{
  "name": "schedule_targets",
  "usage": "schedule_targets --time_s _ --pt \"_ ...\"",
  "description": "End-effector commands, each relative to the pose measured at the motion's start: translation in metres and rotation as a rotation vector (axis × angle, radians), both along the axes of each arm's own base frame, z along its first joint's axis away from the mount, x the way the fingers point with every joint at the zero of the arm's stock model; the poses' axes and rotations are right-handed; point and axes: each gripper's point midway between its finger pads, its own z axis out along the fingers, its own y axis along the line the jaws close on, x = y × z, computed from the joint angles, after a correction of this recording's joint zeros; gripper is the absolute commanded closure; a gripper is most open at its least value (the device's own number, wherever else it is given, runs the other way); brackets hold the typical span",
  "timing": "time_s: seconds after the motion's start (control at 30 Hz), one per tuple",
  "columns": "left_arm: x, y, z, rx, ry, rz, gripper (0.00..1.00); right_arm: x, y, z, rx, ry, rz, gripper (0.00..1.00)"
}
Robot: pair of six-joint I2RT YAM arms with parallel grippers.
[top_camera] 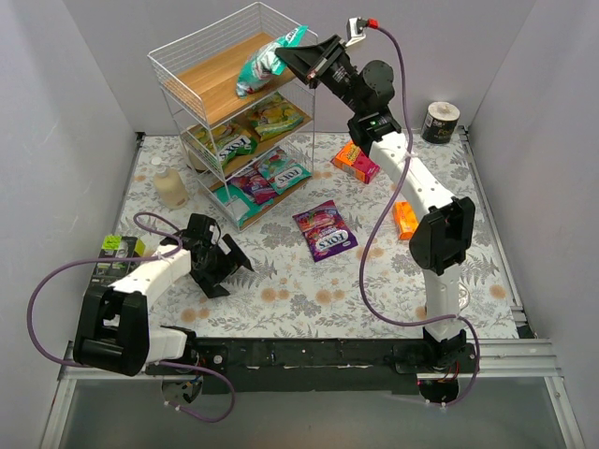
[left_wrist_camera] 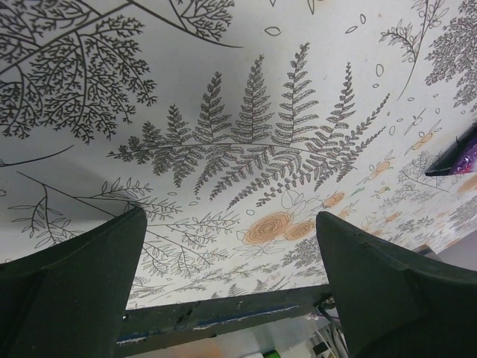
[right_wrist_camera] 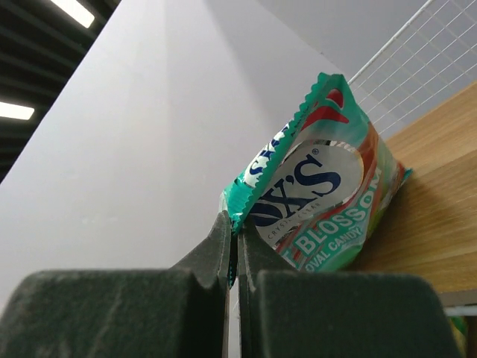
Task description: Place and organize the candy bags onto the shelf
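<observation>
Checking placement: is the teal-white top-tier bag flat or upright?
Upright, tilted: the teal-white glossy candy bag stands on the top wooden tier, pinched by the right gripper.

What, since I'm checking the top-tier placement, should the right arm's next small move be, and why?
Probably open the right gripper: it pinches the teal candy bag by its crimped edge, and the bag's lower end seems to rest on the top tier of the shelf.
</observation>
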Motion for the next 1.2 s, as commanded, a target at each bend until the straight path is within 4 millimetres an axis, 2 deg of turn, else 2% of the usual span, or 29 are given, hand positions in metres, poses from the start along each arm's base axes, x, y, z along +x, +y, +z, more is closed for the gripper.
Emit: schedule_targets --time_s 0.0,0.03,0.07,0.17,0.23,0.27,0.3,0.33,0.4,0.43,0.47,0.53,0.6,0.7,0.93,1.17 --pt "0.002 0.005 0.007 0.033 -0.039 -0.006 0.02 -0.003 -0.004 0.032 0.09 -0.055 -0.071 0.99" --pt "0.002 0.006 0.007 0.036 -0.037 -0.005 0.02 -0.001 -0.004 0.031 0.096 -0.04 -0.085 0.99" --pt "0.001 0.006 0.008 0.037 -0.037 -0.008 0.02 0.0 -0.002 0.02 0.093 -0.02 -0.09 0.99" --pt "0.002 0.007 0.009 0.037 -0.044 -0.007 0.02 -0.004 -0.012 0.029 0.16 -0.026 -0.134 0.99" --pt "0.001 0.007 0.008 0.041 -0.039 -0.011 0.02 0.001 -0.013 0.028 0.147 -0.001 -0.174 0.99" --pt "0.001 0.008 0.007 0.043 -0.039 -0.01 0.02 0.002 -0.008 0.026 0.127 -0.011 -0.187 0.99" --pt "0.001 0.007 0.008 0.041 -0.042 -0.014 0.02 -0.001 -0.008 0.036 0.128 -0.023 -0.194 0.99" --pt "0.001 0.008 0.007 0.044 -0.04 -0.013 0.02 0.004 -0.003 0.028 0.104 0.012 -0.21 0.99" --pt "0.001 0.007 0.007 0.042 -0.039 -0.016 0.02 0.001 0.004 0.024 0.095 0.039 -0.221 0.99" --pt "0.001 0.007 0.008 0.042 -0.04 -0.019 0.02 0.007 0.004 0.013 0.096 0.073 -0.263 0.99" --pt "0.002 0.007 0.008 0.042 -0.038 -0.019 0.02 -0.001 0.005 0.019 0.11 0.077 -0.28 0.99" --pt "0.002 0.006 0.009 0.042 -0.042 -0.02 0.02 0.0 0.001 0.019 0.091 0.076 -0.371 0.99" --pt "0.003 0.007 0.01 0.044 -0.047 -0.017 0.02 -0.006 0.005 0.022 0.071 0.08 -0.411 0.99" --pt "0.003 0.008 0.01 0.05 -0.049 -0.018 0.02 0.0 0.007 0.017 0.054 0.144 -0.451 0.99" --pt "0.003 0.009 0.01 0.053 -0.05 -0.022 0.02 0.014 0.005 -0.009 0.008 0.244 -0.55 0.99" --pt "0.003 0.008 0.009 0.054 -0.049 -0.03 0.02 0.021 -0.003 -0.019 0.004 0.271 -0.611 0.99"
